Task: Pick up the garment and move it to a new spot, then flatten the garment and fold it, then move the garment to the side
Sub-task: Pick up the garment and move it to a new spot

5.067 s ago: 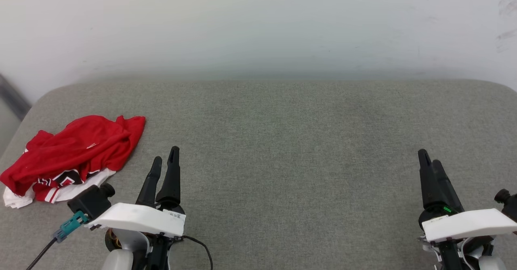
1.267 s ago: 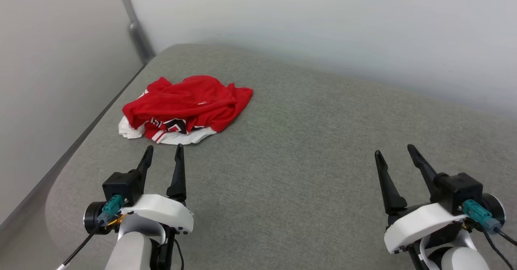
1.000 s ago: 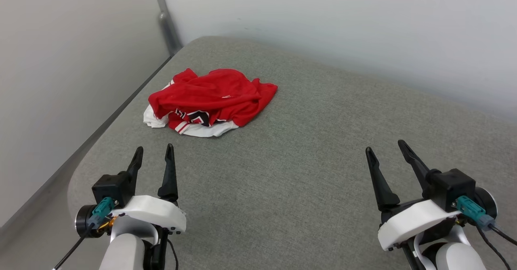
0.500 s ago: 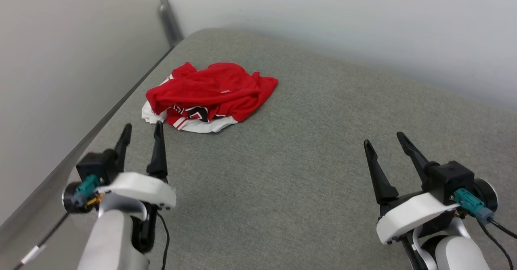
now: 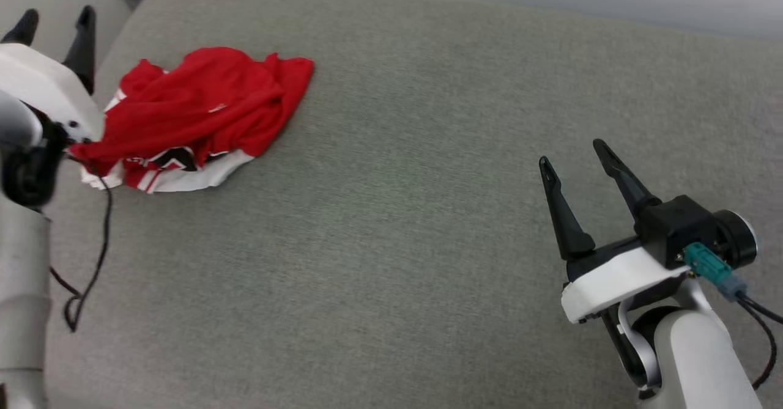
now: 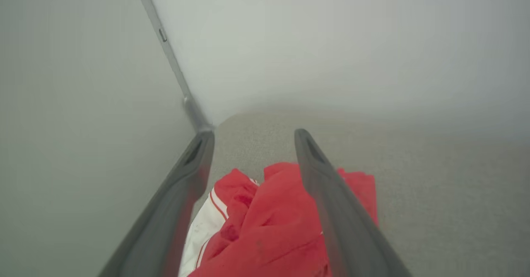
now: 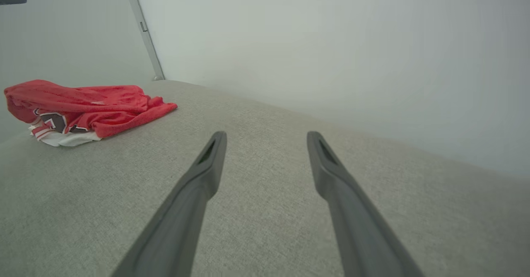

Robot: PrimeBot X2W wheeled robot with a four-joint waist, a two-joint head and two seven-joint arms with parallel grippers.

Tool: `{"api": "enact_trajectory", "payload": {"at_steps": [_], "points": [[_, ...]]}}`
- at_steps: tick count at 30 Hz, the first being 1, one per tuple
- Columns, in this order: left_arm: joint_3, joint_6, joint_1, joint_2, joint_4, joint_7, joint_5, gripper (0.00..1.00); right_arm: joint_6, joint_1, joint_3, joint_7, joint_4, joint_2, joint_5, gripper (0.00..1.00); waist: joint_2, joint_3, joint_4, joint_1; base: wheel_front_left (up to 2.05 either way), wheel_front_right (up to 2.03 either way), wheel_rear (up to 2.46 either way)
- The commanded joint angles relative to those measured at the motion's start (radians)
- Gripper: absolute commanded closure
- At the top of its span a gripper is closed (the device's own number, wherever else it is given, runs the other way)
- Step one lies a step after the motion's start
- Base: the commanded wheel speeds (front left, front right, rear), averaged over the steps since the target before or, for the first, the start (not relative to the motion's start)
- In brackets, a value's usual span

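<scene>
The garment [image 5: 196, 112] lies crumpled in a red heap with white sleeve cloth and black lettering at its near edge, near the left end of the grey padded surface [image 5: 404, 213]. My left gripper [image 5: 56, 19] is raised at the upper left, beside and above the heap's left edge, open and holding nothing. In the left wrist view the garment [image 6: 269, 223] lies below and between the two spread fingers [image 6: 182, 194]. My right gripper [image 5: 570, 152] stands open and empty at the lower right, far from the garment. The right wrist view has the garment [image 7: 83, 105] at the far left.
Pale walls meet in a corner with a grey metal post [image 6: 174, 70] just behind the garment. The surface's rounded left edge [image 5: 116, 36] runs close to the heap. A black cable [image 5: 98, 238] hangs from my left arm. Bare grey padding spreads between the grippers.
The head camera has tilted down and swung, shifting the whole picture. My left arm has lifted and reached forward to the garment's left edge. Both grippers stay open.
</scene>
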Motion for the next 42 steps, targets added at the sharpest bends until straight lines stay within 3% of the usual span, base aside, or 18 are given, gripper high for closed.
{"api": "enact_trajectory", "payload": {"at_steps": [1, 4, 8, 13, 17, 18, 19, 20, 25, 31, 42], "points": [[-0.024, -0.001, -0.025, 0.043, 0.031, 0.102, -0.042, 0.0, -0.001, -0.023, -0.003, -0.012, 0.007, -0.001, -0.001, 0.0, 0.0, 0.118, -0.12, -0.0002, 0.0, 0.0, 0.0], [-0.061, 0.0, -0.062, 0.145, 0.068, 0.285, -0.111, 0.0, 0.0, -0.043, -0.005, -0.031, 0.025, 0.0, 0.006, 0.0, 0.0, 0.166, -0.165, -0.0002, 0.0, 0.0, 0.0], [-0.079, -0.001, -0.055, 0.23, 0.132, 0.495, -0.192, 0.0, 0.0, -0.07, 0.008, -0.059, 0.052, 0.0, 0.027, 0.0, 0.0, 0.21, -0.209, -0.0002, 0.0, 0.0, 0.0], [-0.044, 0.014, -0.018, 0.26, 0.201, 0.632, -0.259, 0.0, 0.0, -0.102, 0.027, -0.089, 0.086, -0.001, 0.047, 0.0, 0.0, 0.241, -0.244, -0.0002, 0.0, 0.0, 0.0], [-0.029, 0.037, 0.016, 0.236, 0.228, 0.661, -0.29, 0.0, 0.0, -0.121, 0.036, -0.102, 0.105, 0.0, 0.052, 0.0, 0.0, 0.256, -0.254, -0.0002, 0.0, 0.0, 0.0], [-0.028, 0.041, 0.025, 0.224, 0.236, 0.675, -0.301, 0.23, 0.0, -0.125, 0.038, -0.103, 0.11, 0.0, 0.053, 0.0, 0.0, 0.258, -0.254, -0.0002, 0.0, 0.0, 0.0], [-0.029, 0.044, 0.034, 0.215, 0.237, 0.677, -0.303, 0.73, 0.0, -0.128, 0.039, -0.105, 0.114, 0.0, 0.053, 0.0, 0.0, 0.258, -0.254, -0.0002, 0.0, 0.0, 0.0], [-0.028, 0.046, 0.038, 0.207, 0.235, 0.67, -0.306, 1.0, 0.0, -0.129, 0.04, -0.106, 0.116, 0.0, 0.053, 0.0, 0.0, 0.258, -0.254, -0.0002, 0.0, 0.0, 0.0], [-0.033, 0.058, 0.037, 0.208, 0.218, 0.613, -0.286, 1.0, 0.0, -0.131, 0.038, -0.104, 0.129, -0.001, 0.046, 0.0, 0.0, 0.237, -0.24, -0.0002, 0.0, 0.0, 0.0], [-0.049, 0.07, -0.014, 0.239, 0.186, 0.471, -0.222, 1.0, -0.001, -0.097, 0.031, -0.105, 0.146, -0.001, 0.049, 0.0, 0.0, 0.151, -0.208, -0.0002, 0.0, 0.0, 0.0], [-0.102, 0.084, -0.117, 0.201, 0.138, -0.014, -0.075, 1.0, -0.001, -0.008, -0.016, -0.089, 0.14, -0.001, 0.068, 0.0, 0.0, -0.044, -0.154, -0.0002, 0.0, 0.0, 0.0]]}}
